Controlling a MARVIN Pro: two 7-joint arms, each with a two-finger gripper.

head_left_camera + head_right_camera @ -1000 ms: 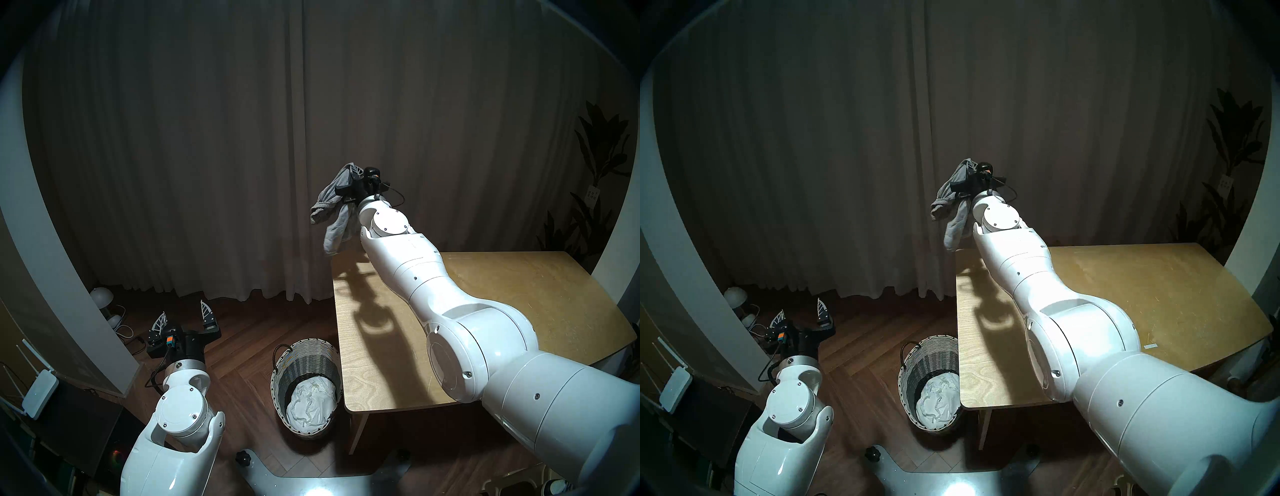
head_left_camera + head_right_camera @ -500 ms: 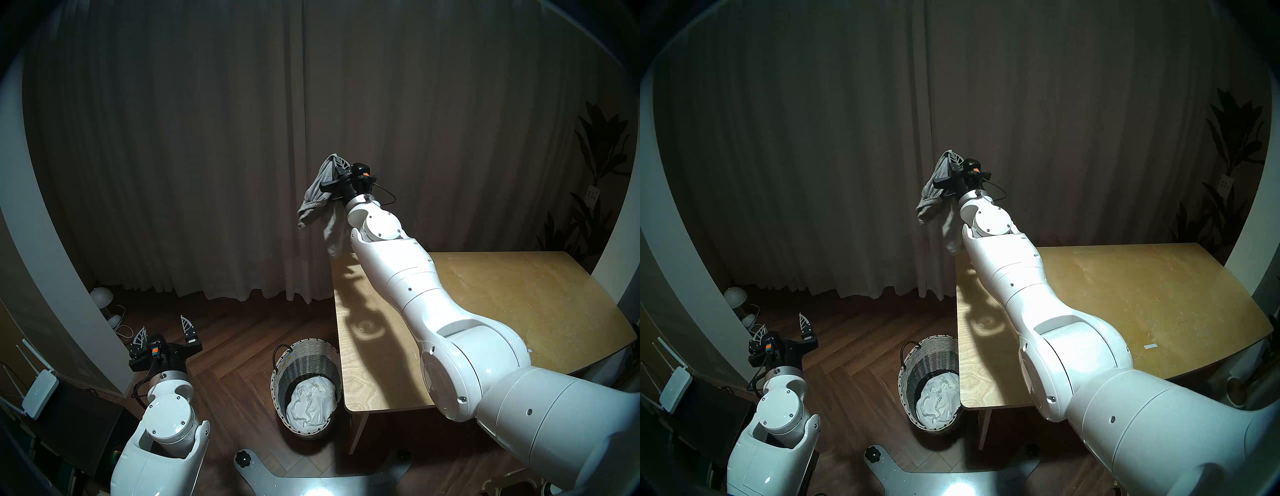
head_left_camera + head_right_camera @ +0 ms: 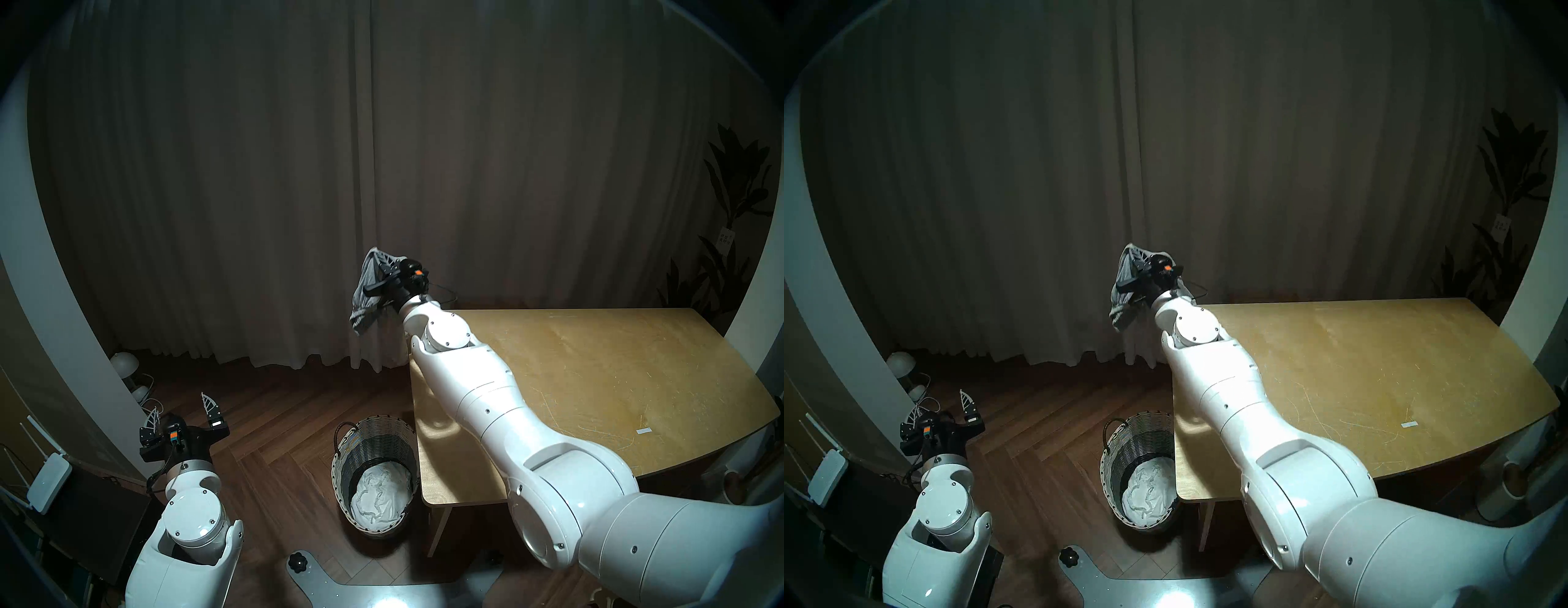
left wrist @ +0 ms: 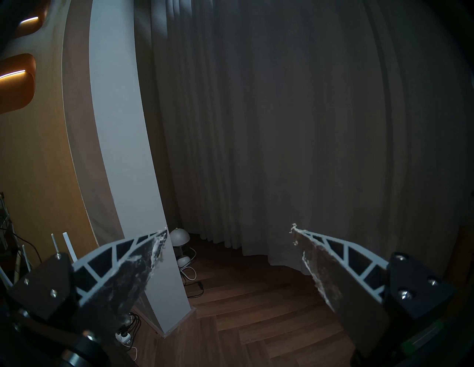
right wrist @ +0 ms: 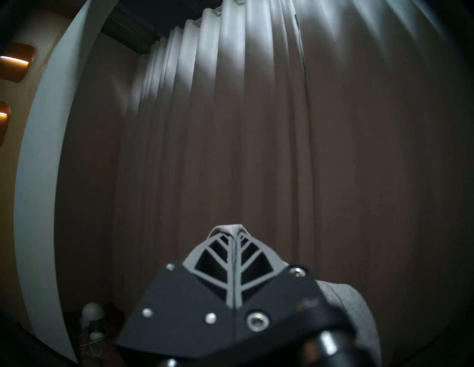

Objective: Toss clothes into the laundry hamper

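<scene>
The grey garment (image 3: 368, 293) hangs pinched in the right hand (image 3: 382, 262), out past the bench's (image 3: 594, 382) far corner. White clothes (image 3: 382, 496) already lie in the hamper (image 3: 373, 433) below. Carrying step; next it needs bringing over the rim, then letting go. The left hand (image 3: 182, 407) gapes wide, empty.

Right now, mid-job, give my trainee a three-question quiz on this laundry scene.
1. True or false: the right gripper is shut on the heathered grey knit garment.
2. What lies inside the tall round woven wicker hamper? A) nothing B) crumpled white cloth C) a grey garment
3. Fill in: the left gripper, holding nothing, is ____.

Key: 1 true; 2 B; 3 open.
</scene>
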